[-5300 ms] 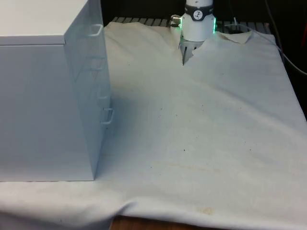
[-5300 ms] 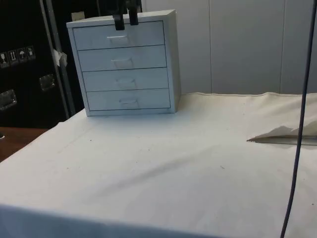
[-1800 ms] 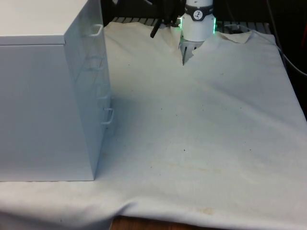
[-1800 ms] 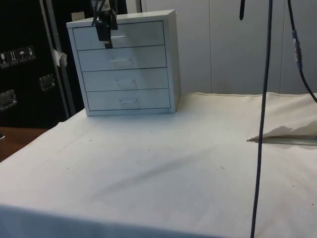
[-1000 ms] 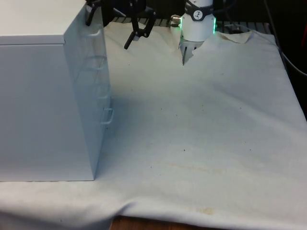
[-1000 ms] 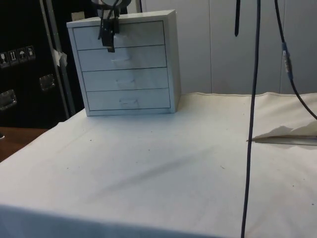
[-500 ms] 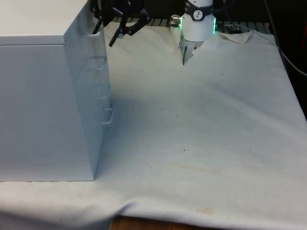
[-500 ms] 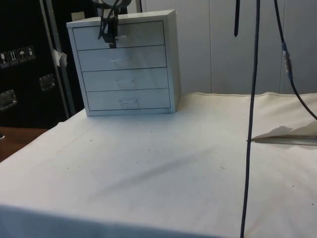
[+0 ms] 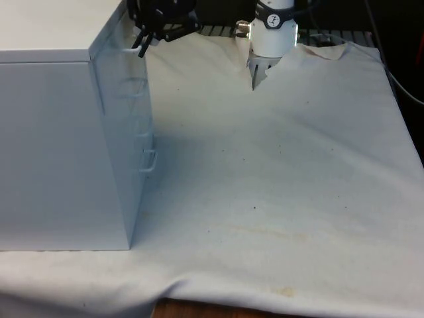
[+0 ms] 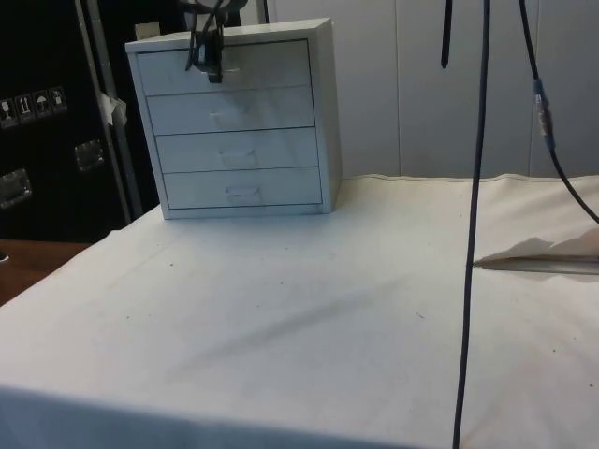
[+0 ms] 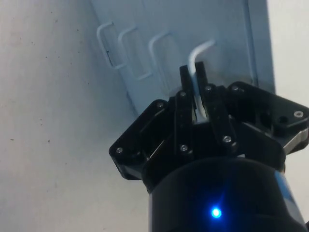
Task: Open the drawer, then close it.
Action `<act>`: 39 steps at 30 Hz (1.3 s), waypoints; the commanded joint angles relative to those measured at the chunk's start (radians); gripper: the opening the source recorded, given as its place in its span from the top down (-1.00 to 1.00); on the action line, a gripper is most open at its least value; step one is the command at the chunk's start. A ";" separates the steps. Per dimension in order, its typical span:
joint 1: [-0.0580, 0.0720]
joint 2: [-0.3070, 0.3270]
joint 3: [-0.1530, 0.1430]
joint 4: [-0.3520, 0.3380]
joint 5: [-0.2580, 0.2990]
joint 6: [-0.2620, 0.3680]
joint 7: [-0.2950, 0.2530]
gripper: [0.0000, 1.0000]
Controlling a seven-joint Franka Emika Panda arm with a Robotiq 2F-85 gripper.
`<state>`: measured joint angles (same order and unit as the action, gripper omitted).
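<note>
A white chest of drawers (image 9: 66,132) stands at the front view's left, its four drawer fronts facing the side camera (image 10: 234,122). All drawers sit flush. My black gripper (image 9: 140,48) is up at the top drawer (image 10: 267,65), left of its middle in the side view (image 10: 213,70). In the wrist view the two fingers (image 11: 194,77) are pressed together on the top drawer's white bow handle (image 11: 202,50). The three lower handles (image 11: 129,48) stand free beside it.
The white cloth (image 9: 278,172) covers the table and has a slit near the robot's base (image 9: 254,81). A raised fold of cloth (image 10: 538,257) lies at the side view's right. A dark cable (image 10: 471,234) hangs there in the foreground.
The gripper moved from open air in front of the chest onto the top drawer's handle, and its wide-open fingers closed on it. The drawer itself has not moved.
</note>
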<state>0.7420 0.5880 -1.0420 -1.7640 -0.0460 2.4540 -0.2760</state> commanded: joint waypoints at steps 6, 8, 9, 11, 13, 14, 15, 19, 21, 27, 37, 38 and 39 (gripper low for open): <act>0.033 -0.009 -0.016 0.025 -0.013 -0.046 0.017 1.00; 0.040 -0.014 -0.017 0.035 -0.019 -0.064 0.023 1.00; 0.025 -0.008 -0.004 0.032 -0.011 -0.058 0.019 1.00; 0.051 -0.022 -0.016 0.050 -0.032 -0.094 0.039 1.00; 0.059 -0.026 -0.016 0.056 -0.035 -0.108 0.046 1.00; 0.063 -0.027 -0.017 0.058 -0.036 -0.114 0.050 1.00; 0.067 -0.028 -0.018 0.060 -0.039 -0.120 0.053 1.00; 0.077 -0.029 -0.017 0.064 -0.046 -0.134 0.067 1.00; 0.086 -0.027 -0.015 0.067 -0.052 -0.145 0.081 1.00; 0.106 -0.024 -0.011 0.075 -0.068 -0.169 0.112 1.00; 0.131 -0.024 -0.001 0.090 -0.092 -0.208 0.155 1.00; 0.132 -0.024 0.001 0.093 -0.094 -0.213 0.159 1.00; 0.134 -0.024 0.003 0.096 -0.095 -0.219 0.164 1.00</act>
<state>0.8620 0.5680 -1.0270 -1.6790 -0.1290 2.2470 -0.1150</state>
